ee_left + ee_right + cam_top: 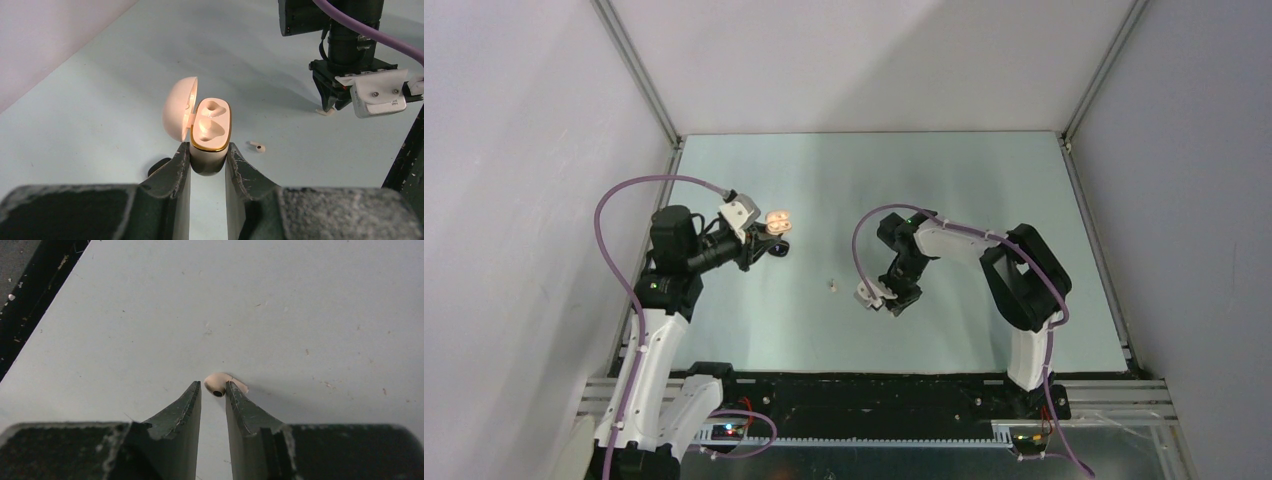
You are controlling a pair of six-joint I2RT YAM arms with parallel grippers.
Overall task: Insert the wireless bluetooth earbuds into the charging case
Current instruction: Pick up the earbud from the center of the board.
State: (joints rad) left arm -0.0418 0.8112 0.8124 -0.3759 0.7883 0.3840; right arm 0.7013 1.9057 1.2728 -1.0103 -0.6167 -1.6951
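Note:
My left gripper (209, 152) is shut on the charging case (210, 127), a cream pebble with a gold rim. It is held above the table with its lid swung open to the left, and both sockets look bare. From above, the case (778, 224) shows at the left gripper (769, 240). One earbud (258, 147) lies loose on the table (831, 287). The other earbud (216, 380), pale with a dark hole, sits at the tips of my right gripper (213, 387). It touches the right finger, and a sliver of gap remains at the left one. That gripper (892, 300) is down at the table.
The pale table (984, 170) is walled at the back and both sides. A black rail (874, 385) runs along the near edge, in front of the right gripper. In the left wrist view the right arm's wrist and white camera block (375, 92) stand to the right of the loose earbud.

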